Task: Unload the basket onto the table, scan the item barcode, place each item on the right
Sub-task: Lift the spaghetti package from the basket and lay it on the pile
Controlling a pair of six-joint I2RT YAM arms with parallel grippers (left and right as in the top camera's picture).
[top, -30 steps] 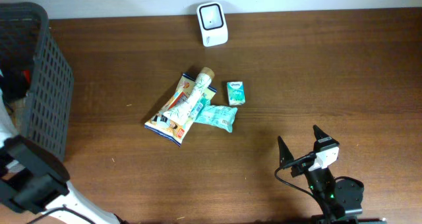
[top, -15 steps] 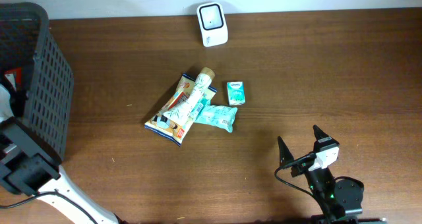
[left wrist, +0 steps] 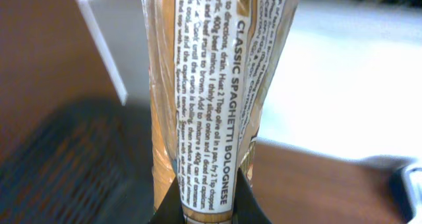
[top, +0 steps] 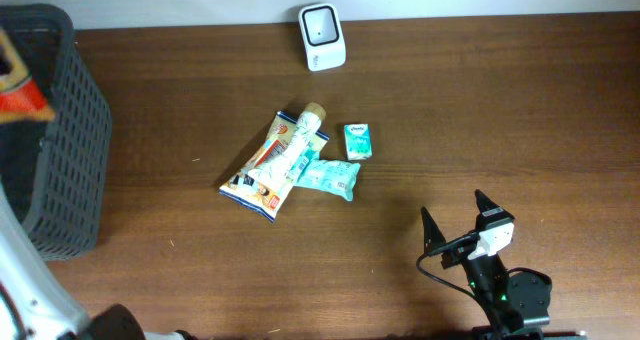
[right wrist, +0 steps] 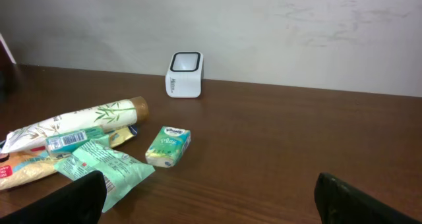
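Left hand (left wrist: pixel 204 214) clamped tight on spaghetti pack (left wrist: pixel 217 85) up over the basket (top: pixel 75 130), well apart from scanner (top: pixel 322 23); right hand (top: pixel 451 205) wide open, empty; pickup done, scan not yet.

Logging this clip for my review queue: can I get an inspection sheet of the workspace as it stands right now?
Surface: brown wood-grain table.
Job's things: spaghetti packet, recipe text facing the left wrist camera, no barcode seen there; white scanner at the far edge.
Clutter: tube, snack bag and green pouch piled mid-table; tissue pack beside them; dark basket at the left.
End effectors: left end effector shut on the spaghetti packet; right end effector open, empty.
Cables: black cable by the right arm.
Surroundings: pale wall behind the table.
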